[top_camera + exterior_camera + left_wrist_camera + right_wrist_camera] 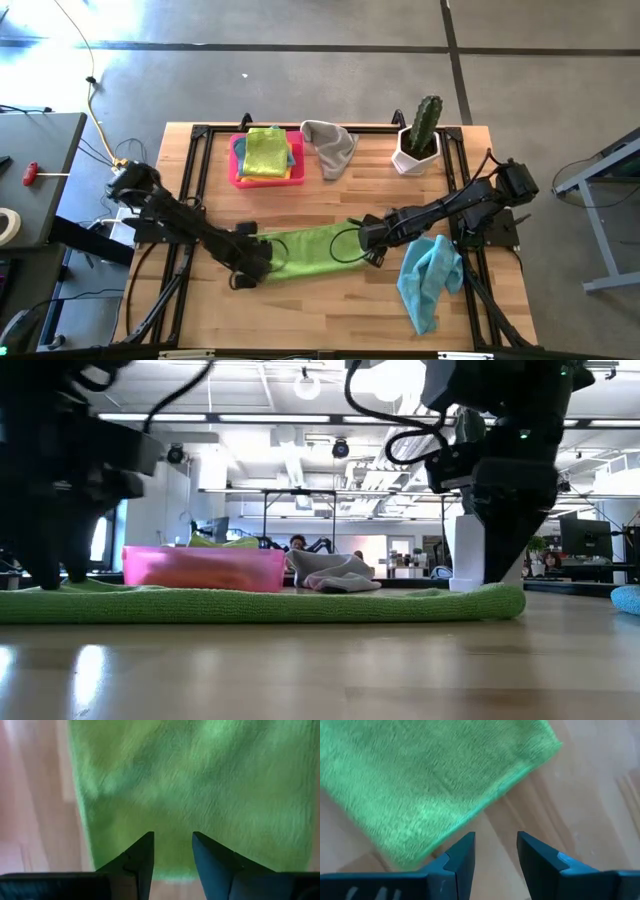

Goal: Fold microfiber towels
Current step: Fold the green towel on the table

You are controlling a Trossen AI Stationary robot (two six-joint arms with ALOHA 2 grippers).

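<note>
The left claw and right claw hover with fingers parted, holding nothing, over opposite ends of the green towel lying flat on the surface.

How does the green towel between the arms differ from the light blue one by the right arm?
The green microfiber towel lies flat, folded into a long strip at the table's middle; the light blue microfiber towel lies crumpled in a heap near the right edge. Green sits between both claws; blue sits alone. Both rest on the wooden table.
</note>
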